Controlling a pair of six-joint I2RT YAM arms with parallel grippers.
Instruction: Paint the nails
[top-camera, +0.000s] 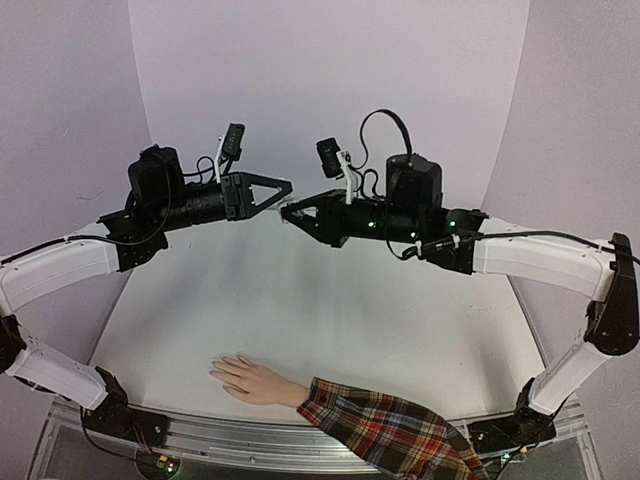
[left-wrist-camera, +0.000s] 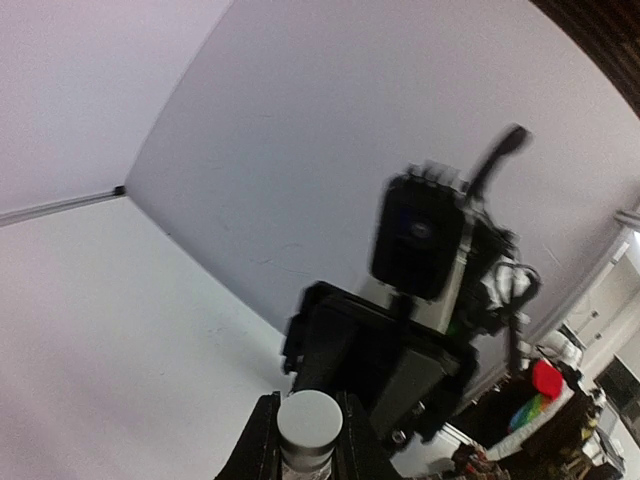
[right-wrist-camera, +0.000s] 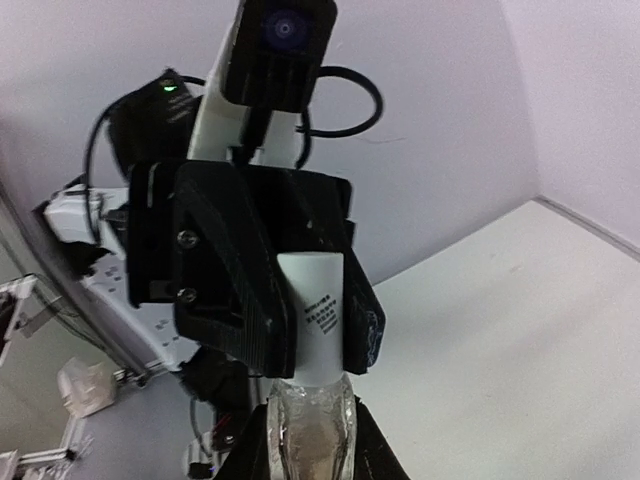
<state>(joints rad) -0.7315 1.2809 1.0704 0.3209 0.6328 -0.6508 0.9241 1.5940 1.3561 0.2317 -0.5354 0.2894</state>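
White table (top-camera: 300, 310) below; right gripper (right-wrist-camera: 310, 425) pinches clear bottle (right-wrist-camera: 312, 455), left gripper (top-camera: 283, 190) cap (left-wrist-camera: 309, 422).

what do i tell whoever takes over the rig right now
Left pincer: shut on the white cap, raised above the table.
Right pincer: shut on the clear bottle, facing the left one tip to tip.
The cap looks seated on the bottle, not yet pulled off.
The mannequin hand lies flat at the table's near edge, fingers pointing left, with the plaid sleeve trailing right.
The nails are too small to judge; no polish is visible.
Done: bottle lifted and held by both arms.
Left: open the cap, then paint all five nails.
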